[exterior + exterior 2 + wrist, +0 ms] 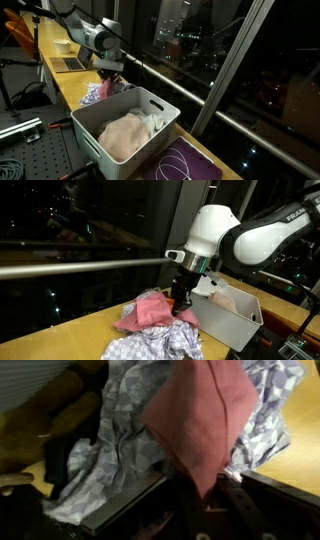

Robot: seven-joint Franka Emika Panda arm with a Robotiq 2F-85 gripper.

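Observation:
A pink cloth (200, 415) lies on top of a heap of blue-and-white patterned cloth (118, 435) on a yellow wooden counter. My gripper (202, 498) comes in from the bottom of the wrist view, and the pink cloth narrows to a point pinched between its jaws. In both exterior views the gripper (109, 73) (180, 308) points straight down onto the heap, with the pink cloth (148, 310) bunched up beside it. The patterned cloth (165, 340) spreads out in front. A white bin (88, 138) (240, 328) stands right next to the heap.
The white bin holds pale folded cloths (130, 132). A purple mat with a white cable (185, 162) lies beside the bin. A laptop (70, 62) sits further along the counter. A window rail (80, 268) runs behind the counter.

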